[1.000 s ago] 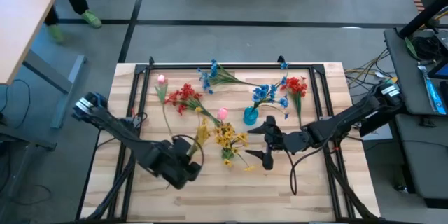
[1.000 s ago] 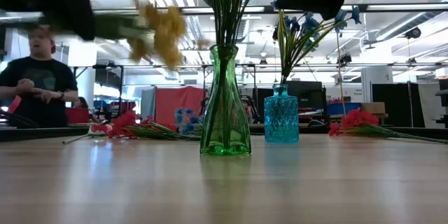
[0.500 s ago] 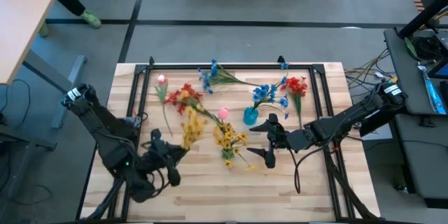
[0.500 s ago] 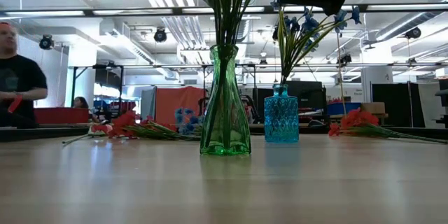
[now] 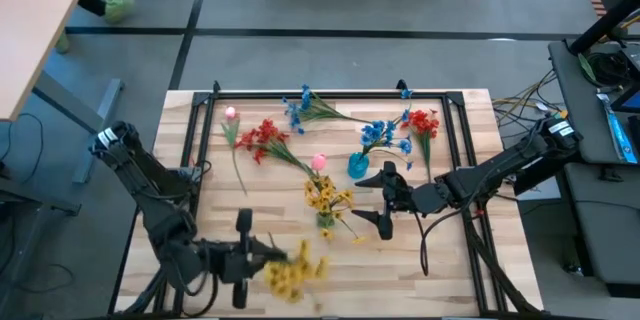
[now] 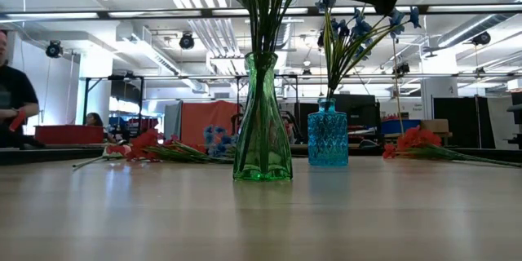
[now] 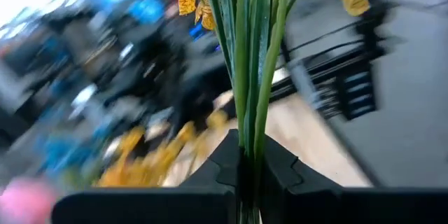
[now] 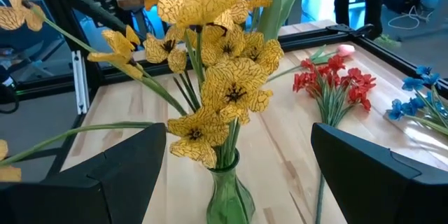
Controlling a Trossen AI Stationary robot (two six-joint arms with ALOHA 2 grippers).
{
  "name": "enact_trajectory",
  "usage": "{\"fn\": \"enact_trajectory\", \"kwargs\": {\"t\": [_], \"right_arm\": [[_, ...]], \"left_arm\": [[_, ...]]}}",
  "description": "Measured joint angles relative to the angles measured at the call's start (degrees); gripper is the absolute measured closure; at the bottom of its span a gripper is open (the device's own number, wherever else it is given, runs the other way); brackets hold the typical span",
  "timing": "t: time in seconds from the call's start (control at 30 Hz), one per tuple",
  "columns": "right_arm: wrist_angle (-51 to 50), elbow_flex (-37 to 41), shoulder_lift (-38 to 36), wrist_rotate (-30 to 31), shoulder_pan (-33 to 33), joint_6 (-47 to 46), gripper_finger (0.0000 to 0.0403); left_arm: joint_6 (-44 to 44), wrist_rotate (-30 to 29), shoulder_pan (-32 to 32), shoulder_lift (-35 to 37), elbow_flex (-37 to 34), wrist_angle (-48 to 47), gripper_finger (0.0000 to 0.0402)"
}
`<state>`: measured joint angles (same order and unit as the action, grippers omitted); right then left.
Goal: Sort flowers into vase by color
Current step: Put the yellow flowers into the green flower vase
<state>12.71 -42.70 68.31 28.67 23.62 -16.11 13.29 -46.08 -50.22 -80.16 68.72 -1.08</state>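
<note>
Grey floor [image 5: 330, 0] around the wooden table [image 5: 440, 280]. Light desk [image 5: 25, 40] at one corner. Ceiling pipes [image 6: 200, 16] and spotlights [image 6: 55, 49] overhead. Red partition [image 6: 208, 118] behind; person [image 6: 12, 90] at room's edge.

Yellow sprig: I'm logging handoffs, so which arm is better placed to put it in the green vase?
Left. The left gripper is shut on the yellow sprig. The right gripper is open and empty beside the green vase.
</note>
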Motion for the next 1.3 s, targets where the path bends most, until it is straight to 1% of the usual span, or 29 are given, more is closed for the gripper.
{"fn": "enact_trajectory", "kwargs": {"t": [0.07, 0.1, 0.2, 0.37, 0.5, 0.57, 0.63, 0.67, 0.73, 0.9, 1.13, 1.3], "right_arm": [[0.03, 0.00, 0.00, 0.00, 0.00, -0.52, 0.0055], [0.02, 0.00, 0.00, 0.00, 0.00, -0.58, 0.0055], [0.02, 0.00, 0.00, 0.00, 0.00, -0.56, 0.0055], [0.02, 0.00, 0.00, 0.00, 0.00, -0.49, 0.0055], [0.01, 0.00, 0.02, 0.00, 0.00, -0.43, 0.0055], [0.00, 0.00, 0.02, 0.11, 0.00, -0.43, 0.0055], [0.00, 0.00, 0.02, 1.27, 0.00, -0.41, 0.0055], [0.00, 0.00, 0.02, 1.54, 0.00, -0.42, 0.0055], [0.00, 0.00, 0.02, 1.65, -0.02, -0.85, 0.0055], [-0.03, 0.07, 0.04, 2.96, -0.02, -1.93, 0.0055], [-0.02, 0.14, 0.04, 4.07, -0.02, -2.33, 0.0055], [-0.07, 0.37, 0.04, 4.42, -0.02, -2.31, 0.0055]], "left_arm": [[3.80, 5.59, 0.56, 0.28, -2.08, 4.84, 0.0400], [4.92, 6.68, 0.73, 0.44, -3.77, 7.42, 0.0400], [6.46, 4.99, 0.84, 1.34, -10.73, 17.12, 0.0400], [10.45, 4.52, 1.06, 1.34, -25.14, 47.19, 0.0400], [11.45, 3.98, 3.60, -2.08, -35.65, 72.32, 0.0400], [11.47, 3.97, 5.85, -4.93, -39.14, 82.14, 0.0400], [11.32, 5.01, 8.02, -8.28, -41.55, 88.79, 0.0400], [11.29, 5.85, 8.96, -9.86, -42.44, 90.95, 0.0400], [11.00, 8.29, 10.55, -11.77, -42.96, 90.72, 0.0400], [7.61, 8.94, 13.56, -15.73, -41.46, 90.99, 0.0398], [7.17, 9.68, 17.25, -19.55, -37.56, 91.03, 0.0395], [7.17, 9.65, 19.22, -21.09, -32.77, 90.98, 0.0394]]}}
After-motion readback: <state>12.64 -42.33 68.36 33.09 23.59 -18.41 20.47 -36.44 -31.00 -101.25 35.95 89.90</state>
